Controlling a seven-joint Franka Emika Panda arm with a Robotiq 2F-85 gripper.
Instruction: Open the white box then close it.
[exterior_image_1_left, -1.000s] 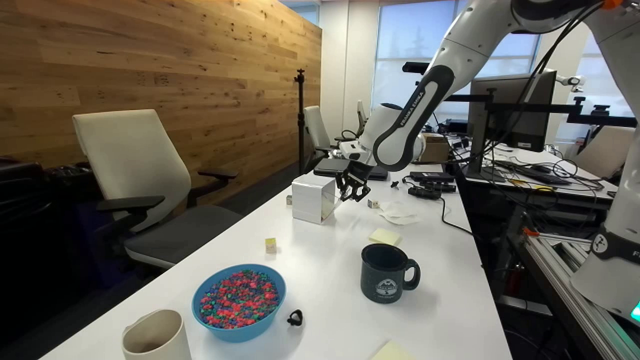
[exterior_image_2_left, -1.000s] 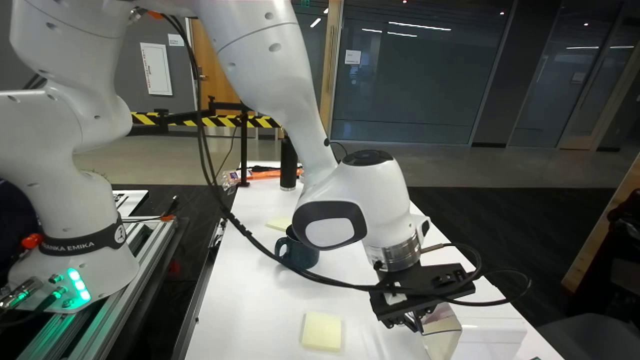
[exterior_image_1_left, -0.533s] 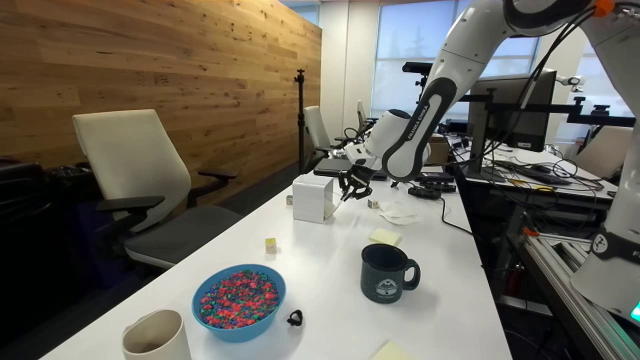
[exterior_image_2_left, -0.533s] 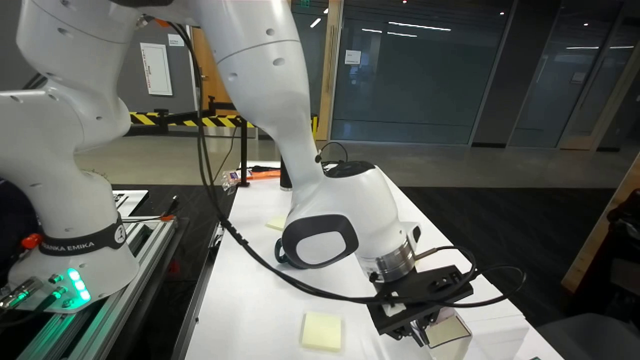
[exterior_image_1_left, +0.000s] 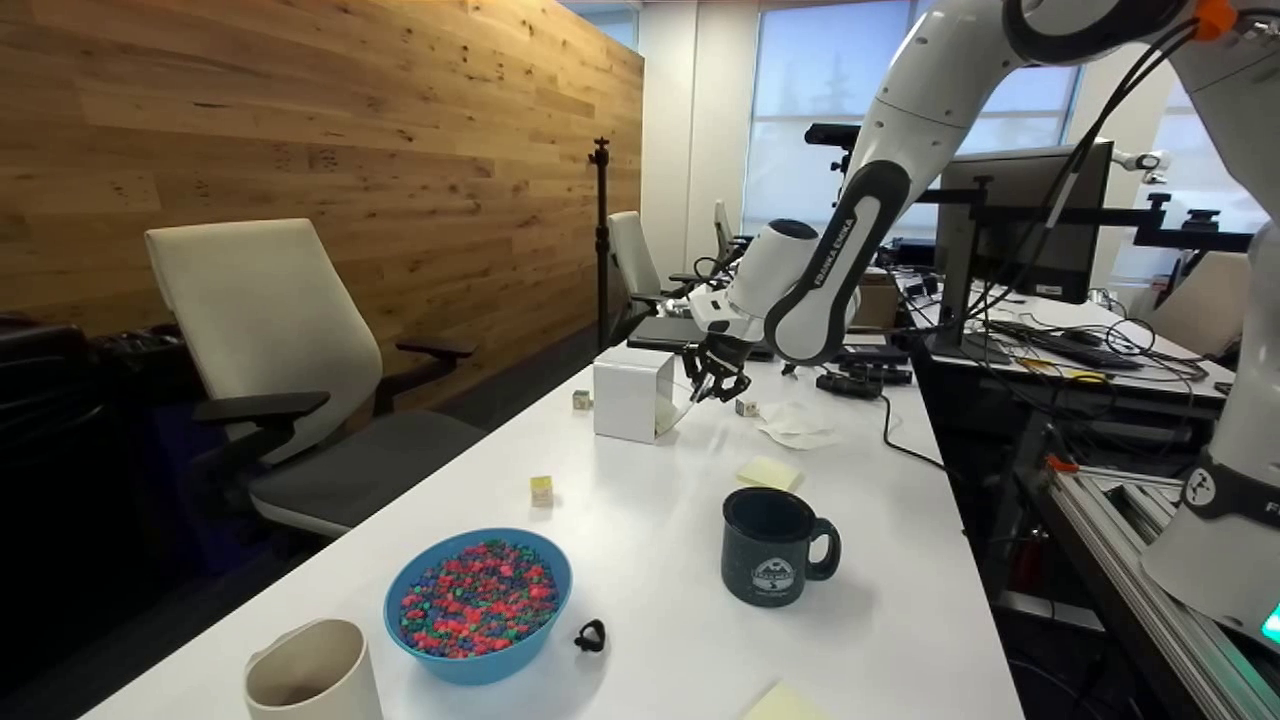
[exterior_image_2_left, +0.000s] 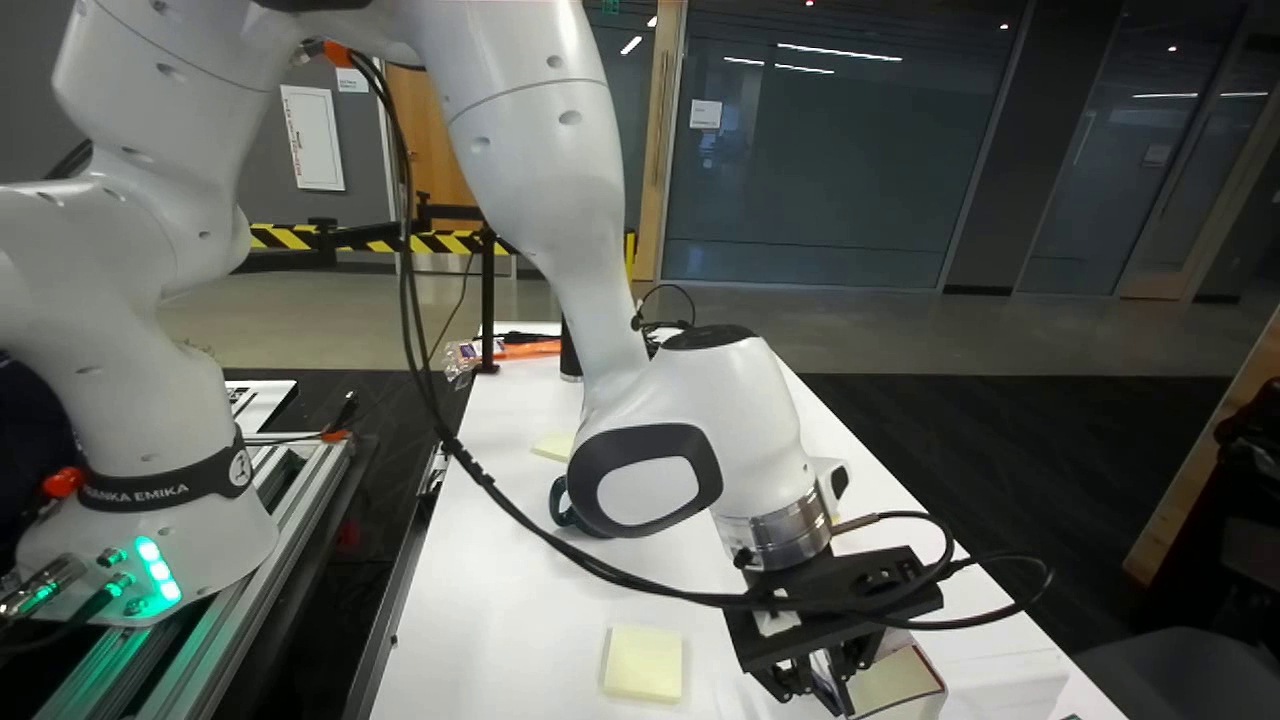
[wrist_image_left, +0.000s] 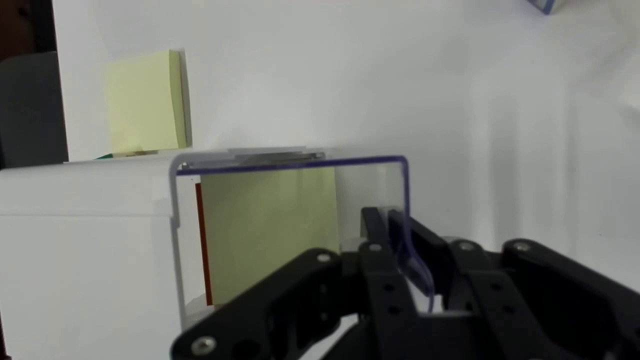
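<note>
The gripper (wrist_image_left: 386, 216) has its tips almost together, prob. w/ the purple-edged clear flap (wrist_image_left: 360, 185) pinched between. The white box (wrist_image_left: 87, 265) sits at its 9 o'clock in wrist view. I think the step is opening: pull slowly twd 3 o'clock, w/o lifting, b/c the box seems light and may slide.

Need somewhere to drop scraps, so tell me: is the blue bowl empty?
No; in an exterior view the blue bowl holds many small red, blue and green bits.
</note>
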